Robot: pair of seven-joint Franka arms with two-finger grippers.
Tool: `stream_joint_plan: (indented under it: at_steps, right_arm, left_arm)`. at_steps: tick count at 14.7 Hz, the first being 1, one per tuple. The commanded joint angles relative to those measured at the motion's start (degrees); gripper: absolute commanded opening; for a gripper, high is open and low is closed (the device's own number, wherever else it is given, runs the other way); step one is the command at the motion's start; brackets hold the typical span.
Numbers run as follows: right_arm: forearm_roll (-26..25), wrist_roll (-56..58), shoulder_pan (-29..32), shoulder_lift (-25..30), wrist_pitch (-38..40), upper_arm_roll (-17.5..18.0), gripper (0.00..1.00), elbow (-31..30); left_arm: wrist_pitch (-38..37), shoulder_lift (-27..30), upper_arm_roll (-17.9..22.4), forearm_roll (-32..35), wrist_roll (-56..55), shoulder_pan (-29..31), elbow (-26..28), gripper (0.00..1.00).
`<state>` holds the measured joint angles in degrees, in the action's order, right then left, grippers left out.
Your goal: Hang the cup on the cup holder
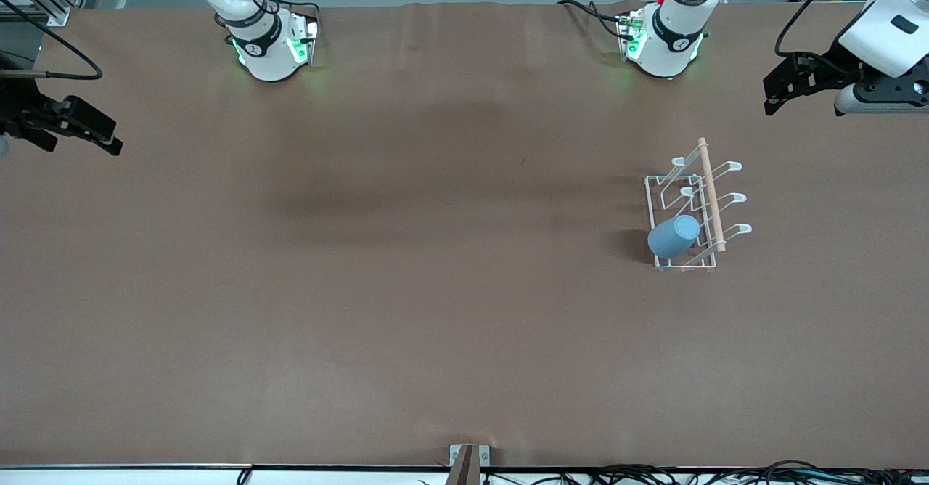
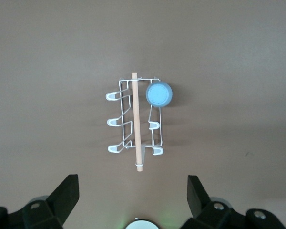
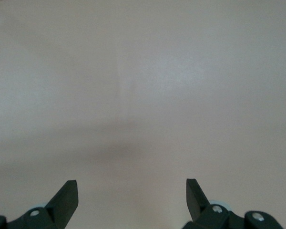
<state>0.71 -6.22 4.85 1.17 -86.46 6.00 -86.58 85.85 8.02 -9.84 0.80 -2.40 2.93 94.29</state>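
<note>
Front view: cup (image 1: 674, 236) sits mouth-down on a prong of the cup holder (image 1: 695, 205), at the rack's end nearest the front camera, on the row facing the right arm's end of the surface (image 1: 406, 289). So task looks done or nearly so. Left gripper (image 1: 775, 93) is up in the air over the surface's left-arm end, w/ nothing in it. Right gripper (image 1: 101, 136) waits over the right-arm end, also empty.

Left wrist view: looks down on rack & cup (image 2: 159, 94); cup's closed base faces up. Fingers (image 2: 66, 193) spread wide, well apart from the rack.

Right wrist view: only bare surface; fingers (image 3: 66, 195) wide, empty.

Handling, as a guess: cup prob. light, stiff, smooth plastic, no handle, so pinch across its tapered wall near mid-height. Wire rack prob. light too & could shift if nudged.
</note>
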Motion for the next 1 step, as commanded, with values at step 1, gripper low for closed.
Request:
stream_joint_plan:
  at_steps: [1]
  right_arm:
    - [-0.89, 0.68, 0.86, 0.5, -0.38, 0.59, 1.0, -0.51]
  left_arm:
    - [-0.68, -0.9, -0.1, -0.01, 2.05, 1.2, -2.18, 1.0]
